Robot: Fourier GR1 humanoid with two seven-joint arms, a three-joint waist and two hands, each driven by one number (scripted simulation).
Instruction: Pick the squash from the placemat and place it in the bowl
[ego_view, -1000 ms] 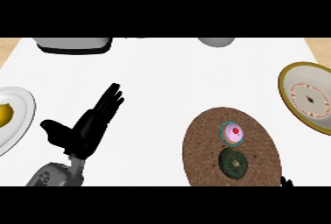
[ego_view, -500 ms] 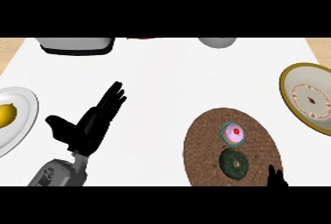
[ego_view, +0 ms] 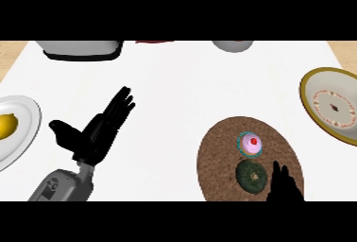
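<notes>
A dark green round squash (ego_view: 251, 175) lies on the brown oval placemat (ego_view: 219, 156), near its lower middle. A pink cupcake (ego_view: 250, 143) sits just above it on the same mat. The bowl (ego_view: 333, 108), gold-rimmed with a patterned inside, stands at the right edge. My right hand (ego_view: 284, 185) comes up from the lower edge, fingers straight, its tips just right of the squash and not holding it. My left hand (ego_view: 97, 130) stays open at the left, fingers pointing up and right, holding nothing.
A white plate (ego_view: 28, 118) with a yellow lemon (ego_view: 7, 126) sits at the left edge. A grey appliance (ego_view: 80, 48) and a grey rounded object (ego_view: 233, 45) stand along the far edge.
My right hand has risen from the lower edge onto the placemat, now beside the squash. The left hand has drifted slightly up.
</notes>
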